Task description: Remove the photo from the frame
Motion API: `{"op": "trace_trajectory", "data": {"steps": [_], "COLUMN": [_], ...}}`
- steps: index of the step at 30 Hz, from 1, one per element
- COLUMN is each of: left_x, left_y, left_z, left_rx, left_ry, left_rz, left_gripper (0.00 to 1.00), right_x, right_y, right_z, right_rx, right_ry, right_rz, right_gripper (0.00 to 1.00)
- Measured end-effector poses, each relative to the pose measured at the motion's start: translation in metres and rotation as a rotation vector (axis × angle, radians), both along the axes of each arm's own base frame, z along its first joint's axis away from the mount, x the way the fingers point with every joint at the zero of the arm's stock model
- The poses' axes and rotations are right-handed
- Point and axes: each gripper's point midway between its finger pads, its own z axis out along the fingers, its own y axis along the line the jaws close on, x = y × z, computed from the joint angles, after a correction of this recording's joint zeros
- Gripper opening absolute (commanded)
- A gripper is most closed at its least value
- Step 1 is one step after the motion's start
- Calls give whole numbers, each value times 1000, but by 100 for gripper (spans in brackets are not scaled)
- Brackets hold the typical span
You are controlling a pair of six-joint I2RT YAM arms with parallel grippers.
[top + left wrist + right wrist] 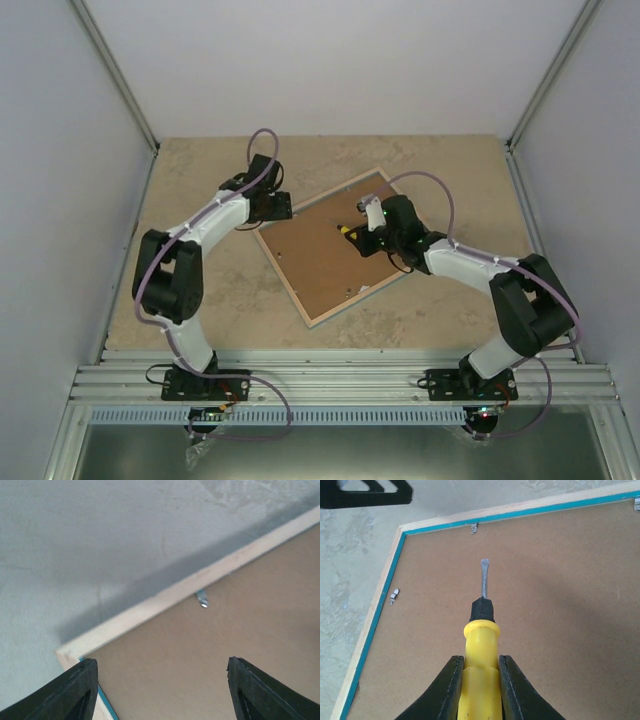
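The frame (282,278) lies face down on the table, showing its light wood back and turquoise inner edge (375,615). The plain brown backing board (320,265) fills it. The photo is hidden under the board. My left gripper (272,207) is open and empty over the frame's left corner, its jaws wide apart above the board (200,655). My right gripper (368,236) is shut on a yellow-handled screwdriver (480,645), whose flat blade tip (484,572) hovers over the board, pointing toward a metal clip (474,528) on the frame's edge.
Small metal clips sit along the frame's inner edge (394,596), (637,502), (202,599). The beige stone-patterned table (200,290) is walled by white panels on three sides. A left finger (370,492) shows at the top left of the right wrist view.
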Motion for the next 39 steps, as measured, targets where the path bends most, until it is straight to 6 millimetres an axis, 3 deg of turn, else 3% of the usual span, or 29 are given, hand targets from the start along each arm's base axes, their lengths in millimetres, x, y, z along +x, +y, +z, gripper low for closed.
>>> {"op": "trace_trajectory", "data": {"steps": [6,11,20,28,39], "left_x": [31,44,40,35,-4], "left_y": [26,19,0,-3,-9], "left_z": [-28,-46,-72,-73,-75], "left_rx": [46,7,-54,-79,-80], "left_ry": [44,81,152,170,229], "left_rz": [-40,-98,-185,-199,-223], "left_gripper": [77,78,76,72,70], "right_x": [-6,-9,-10,-9,-8], "right_y": [-5,-7,-8,-10,-10], "right_z": [2,6,9,7,8], "right_rx": [3,7,10,1,10], "right_ry": [-10,-19,-27,-28,-28], "right_rz": [-1,-2,-6,-18,-22], "right_gripper": [0,0,0,0,0]}}
